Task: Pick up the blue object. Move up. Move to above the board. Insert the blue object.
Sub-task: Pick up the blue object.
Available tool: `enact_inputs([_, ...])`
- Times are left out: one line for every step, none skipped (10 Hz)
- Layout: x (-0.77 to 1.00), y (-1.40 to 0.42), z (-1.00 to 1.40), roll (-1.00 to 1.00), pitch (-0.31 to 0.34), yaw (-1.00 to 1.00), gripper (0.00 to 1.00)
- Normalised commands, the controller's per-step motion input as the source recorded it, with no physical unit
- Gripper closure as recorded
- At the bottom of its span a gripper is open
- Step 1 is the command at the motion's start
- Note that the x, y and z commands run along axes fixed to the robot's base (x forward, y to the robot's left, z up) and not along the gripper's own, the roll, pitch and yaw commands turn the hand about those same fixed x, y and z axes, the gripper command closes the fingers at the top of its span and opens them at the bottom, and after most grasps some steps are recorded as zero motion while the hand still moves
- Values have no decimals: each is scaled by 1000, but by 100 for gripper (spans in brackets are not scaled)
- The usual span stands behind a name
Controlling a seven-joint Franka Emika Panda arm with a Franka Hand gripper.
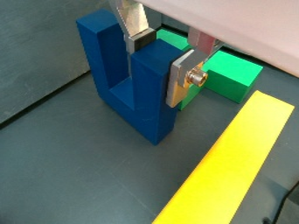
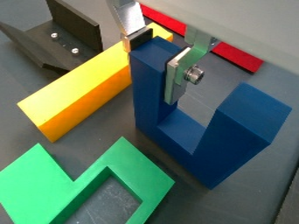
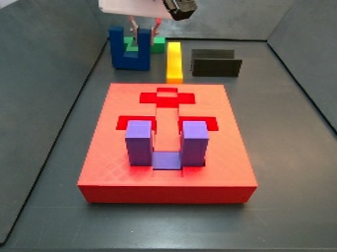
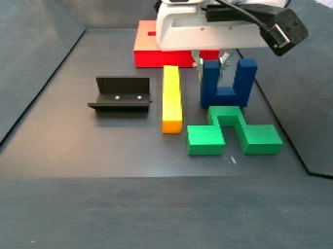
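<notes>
Fingers (image 1: 183, 77) of the gripper (image 1: 163, 54) straddle one upright prong of the dark blue U-shaped block (image 1: 131, 83), which stands on the dark grey tabletop (image 1: 70, 166) with its two prongs pointing up and an open gap between them. In both wrist views a flat silver plate lies against the outer face of that prong, and the second plate (image 2: 131, 26) sits on the opposite side, in the gap; the fingers (image 2: 181, 72) look closed on the prong, though whether the dark pads press it firmly cannot be told. The gripper (image 2: 160, 48) reaches down from above.

Beside the blue block (image 2: 193, 118) lies a long yellow rectangular bar (image 2: 79, 94), flat on the tabletop and near but apart from it. A green stepped block (image 2: 82, 188) lies flat nearby, also not touching the blue one. The dark L-shaped fixture (image 2: 59, 39) stands beyond the yellow bar.

In a side view the gripper (image 3: 142, 31) hangs over the blue block (image 3: 128, 51) at the far end of the tabletop, well apart from the large flat red rectangular board (image 3: 165, 148). A lighter purple U-shaped block (image 3: 162, 143) sits in a recess of that board, prongs up. The blue block (image 4: 227, 83) stands between the board (image 4: 150, 49) and the green block (image 4: 228, 131), with the yellow bar (image 4: 170, 97) alongside.
</notes>
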Motion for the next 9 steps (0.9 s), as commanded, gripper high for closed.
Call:
enact_inputs([0,0,0,0,0,0,100])
enact_inputs([0,0,0,0,0,0,100])
enact_inputs([0,0,0,0,0,0,100])
enact_inputs([0,0,0,0,0,0,100])
enact_inputs([0,0,0,0,0,0,100])
enact_inputs([0,0,0,0,0,0,100])
enact_inputs([0,0,0,0,0,0,100])
enact_inputs([0,0,0,0,0,0,100])
enact_inputs([0,0,0,0,0,0,100])
